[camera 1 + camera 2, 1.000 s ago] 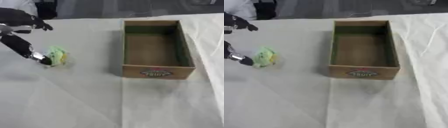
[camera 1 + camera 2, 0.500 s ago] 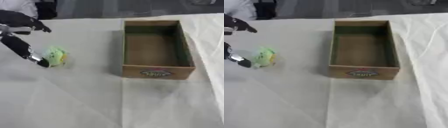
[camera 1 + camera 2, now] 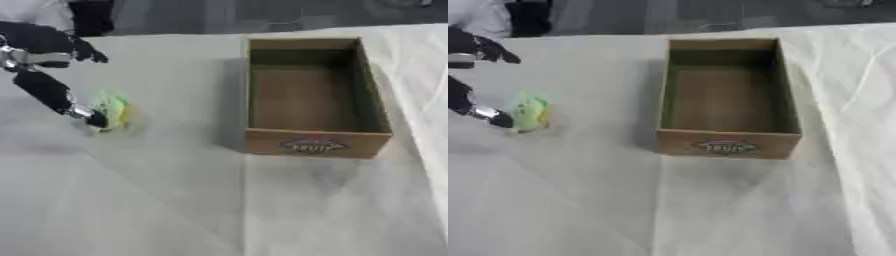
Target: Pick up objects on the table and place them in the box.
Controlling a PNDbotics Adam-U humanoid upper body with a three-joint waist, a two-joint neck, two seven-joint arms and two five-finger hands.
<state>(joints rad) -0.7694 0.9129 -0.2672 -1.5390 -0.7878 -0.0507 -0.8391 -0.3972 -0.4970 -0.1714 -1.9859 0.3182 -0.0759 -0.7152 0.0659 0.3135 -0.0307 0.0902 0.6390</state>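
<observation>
Cardboard forms the box (image 3: 311,95), a long open-topped rectangle with brown walls, a shadowed greenish tint on its inner sides and a printed label on the near end wall whose lettering is too blurred to read. It stands well to the right of the left hand (image 3: 44,65), and its brown floor is bare; nothing lies in it.

The left hand comes in at the upper left edge, black with silver joints, and is partly cut off by that edge, more so in the right eye view. Its fingers are spread: one long finger (image 3: 54,97) stretches down and to the right, while another dark digit points right above it, well apart from the first. The tip of the long finger touches the left side of a small green and yellow object (image 3: 112,110), which sits on the worktop just right of that fingertip. The object is soft-edged and blurred; its shape reads as a roundish lump, and I cannot tell what it is or whether anything besides the one fingertip holds it.

A pale cloth (image 3: 175,200) covers the worktop, matte, with shallow creases and a fold line running under the box's near end. The right hand shows in neither view.
</observation>
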